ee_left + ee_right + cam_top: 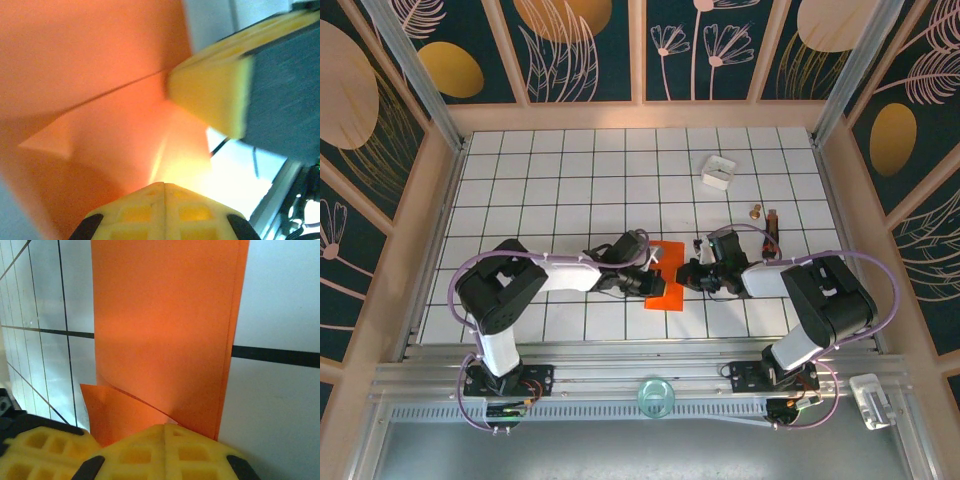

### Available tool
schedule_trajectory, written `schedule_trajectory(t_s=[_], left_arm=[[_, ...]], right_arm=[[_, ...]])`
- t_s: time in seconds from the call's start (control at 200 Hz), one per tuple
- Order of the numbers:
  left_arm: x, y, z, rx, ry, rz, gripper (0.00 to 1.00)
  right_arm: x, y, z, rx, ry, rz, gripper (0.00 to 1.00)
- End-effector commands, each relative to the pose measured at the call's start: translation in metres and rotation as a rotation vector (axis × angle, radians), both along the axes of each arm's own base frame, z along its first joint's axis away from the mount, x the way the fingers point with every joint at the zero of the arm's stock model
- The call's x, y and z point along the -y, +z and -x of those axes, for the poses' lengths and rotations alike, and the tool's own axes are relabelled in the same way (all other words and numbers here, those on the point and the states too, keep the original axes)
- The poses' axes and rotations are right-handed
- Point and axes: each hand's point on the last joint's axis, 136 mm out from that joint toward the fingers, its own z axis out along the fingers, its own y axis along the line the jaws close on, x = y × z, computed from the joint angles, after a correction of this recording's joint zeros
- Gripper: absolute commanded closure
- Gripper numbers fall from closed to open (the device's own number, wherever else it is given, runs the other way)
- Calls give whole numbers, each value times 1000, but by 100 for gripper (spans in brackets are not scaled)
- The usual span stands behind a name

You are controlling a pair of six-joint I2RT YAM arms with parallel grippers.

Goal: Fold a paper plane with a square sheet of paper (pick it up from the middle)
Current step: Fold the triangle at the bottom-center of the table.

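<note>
The square sheet of paper (665, 278) is bright orange-red and lies folded on the white grid table between my two grippers. In the right wrist view the paper (165, 330) is a flat tall strip with a loose flap curling up at its lower left. My left gripper (652, 262) is at the sheet's left side. Its yellow fingers (164, 186) are shut, with the raised paper (90, 75) running into their tips. My right gripper (692, 272) is shut, its tips (165, 427) at the right side of the sheet. The paper plane is out of view.
A small white box (717, 171) sits at the back right of the table. Two small dark and brass items (765, 216) lie just behind the right arm. A clear round object (656, 395) rests on the front rail.
</note>
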Motion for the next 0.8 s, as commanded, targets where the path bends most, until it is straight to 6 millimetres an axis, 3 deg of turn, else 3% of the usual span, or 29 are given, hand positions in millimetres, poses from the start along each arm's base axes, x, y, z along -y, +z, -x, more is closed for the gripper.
schedule_trajectory(t_s=[0.0,0.375,0.796], left_arm=[[2,16,-1,14,7,53,100],[20,13,-12,9,-14,67,100],[5,-19,-7,-21,-29,-50,100]], right_arm=[[26,-36,18,-90,-33,142,100],[25,-35,16,-87,-29,143,100],[26,-35,15,-87,-33,149,100]])
